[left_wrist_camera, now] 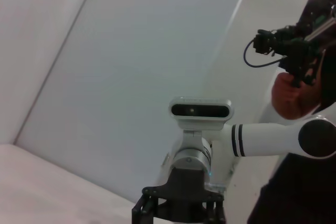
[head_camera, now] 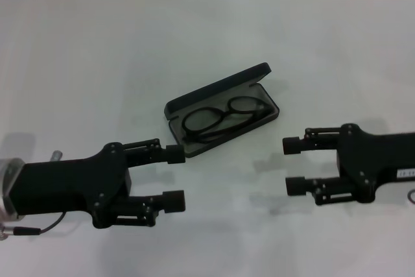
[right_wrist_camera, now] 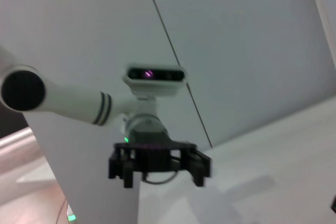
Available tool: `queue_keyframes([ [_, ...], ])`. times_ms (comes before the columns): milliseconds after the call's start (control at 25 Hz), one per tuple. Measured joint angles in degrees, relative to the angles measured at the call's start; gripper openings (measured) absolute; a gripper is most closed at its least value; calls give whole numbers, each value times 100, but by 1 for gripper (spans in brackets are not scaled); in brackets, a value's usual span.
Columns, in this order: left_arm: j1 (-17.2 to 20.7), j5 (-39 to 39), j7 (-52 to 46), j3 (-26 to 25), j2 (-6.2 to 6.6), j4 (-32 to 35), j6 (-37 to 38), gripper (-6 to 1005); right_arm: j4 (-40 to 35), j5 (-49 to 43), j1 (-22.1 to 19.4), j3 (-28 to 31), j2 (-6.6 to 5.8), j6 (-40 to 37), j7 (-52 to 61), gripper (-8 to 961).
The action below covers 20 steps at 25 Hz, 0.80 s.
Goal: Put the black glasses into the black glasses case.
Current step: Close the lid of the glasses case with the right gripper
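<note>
Since my left claw [head_camera: 175,178] hangs open just beside the black glasses case [head_camera: 224,109], I judge closing the lid is next: nudge gently, because the black glasses [head_camera: 224,117] already lie inside, while my right claw [head_camera: 295,165] waits open over the counter [head_camera: 78,63].

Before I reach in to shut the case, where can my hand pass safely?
Bare white table behind the open matte black glasses case holding the thin black-framed glasses. Crowded in front: left gripper hovers near its corner, right gripper flanks the narrow gap between.
</note>
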Motion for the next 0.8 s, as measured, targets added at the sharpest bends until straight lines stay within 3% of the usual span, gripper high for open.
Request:
queue_keyframes([
  [120,16,16,15,-36,-15,4,2,760,294,156,-84,0,9,-24,-293,621],
  [320,38,-21,62,-45,-38,4,3,846,361,202,-186,0,19,27,-381,750],
  [560,47,-24,193,-55,-50,-4,-38,894,-43,649,-6,101,-19,186,-13,751],
  [800,117,-23,324,-69,-64,-34,-223,891,-1665,232,542,54,-19,1015,1850,652],
])
